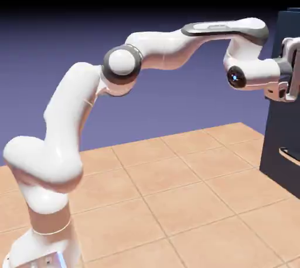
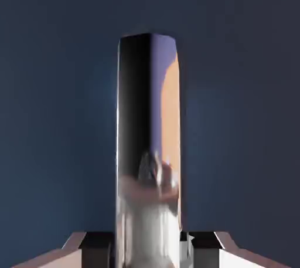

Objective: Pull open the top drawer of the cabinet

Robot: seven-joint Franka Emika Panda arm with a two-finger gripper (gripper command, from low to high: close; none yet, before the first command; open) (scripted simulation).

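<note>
**Fingers clamped on the handle — now for a clean, straight pull**

The top drawer (image 1: pixel 287 32) sits at the upper right edge of the exterior view, the uppermost part of the dark navy cabinet (image 1: pixel 280 143) that runs down the right side of the frame. No gap shows around the drawer from here, so it looks not yet drawn out. Its pale metallic bar handle (image 2: pixel 149 114) fills the centre of the hand view, a shiny upright strip against flat navy, reaching right down to the bottom edge.

And there the fingers (image 2: pixel 96 243) are, one grey tip at each side of the bar in the bottom middle of the frame, pressed up against it: the gripper (image 2: pixel 149 249) is clenched on the handle. In the exterior view the hand meets the cabinet face at the upper right, wrist level, the white arm (image 1: pixel 164 50) arching across from the lower left over the tiled floor (image 1: pixel 176 202).

The step in hand looks like the pull itself. Done well, the hand draws straight back from the drawer front, along the line the drawer slides on, with the wrist held level and no twist. The bar looks smooth and glossy, so any sideways drag or upward swing could let it slip through the tips. A steady, even draw suits this better than a jerk.
</note>
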